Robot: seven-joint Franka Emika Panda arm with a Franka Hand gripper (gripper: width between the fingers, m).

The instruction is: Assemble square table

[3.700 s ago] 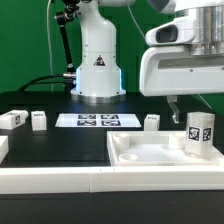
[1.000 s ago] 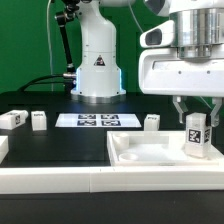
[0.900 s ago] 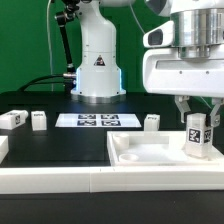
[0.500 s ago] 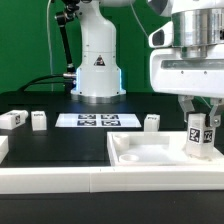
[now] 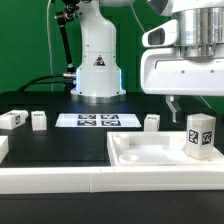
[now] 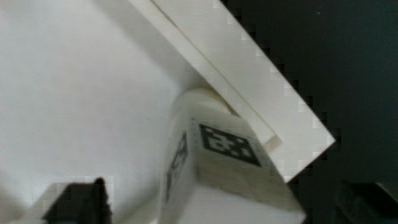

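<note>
We see the tabletop (image 5: 140,152) at the table's near edge, toward the exterior view's right. One leg (image 5: 200,135) stands upright inside it, just beside its raised rim. The gripper (image 5: 198,105) hangs above, fingers apart, clear of the leg.

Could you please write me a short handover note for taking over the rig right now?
Gripper: open, hovering just above the upright leg, not holding it.
Tabletop: lies at the exterior view's right, with the upright leg standing in its right-hand corner. How firmly the leg is seated cannot be told.
Loose on the black table: far-left leg, second leg beside it, third leg behind the tabletop.
Done: one leg placed.
Left: check that it is tight, then fit the other three.
</note>
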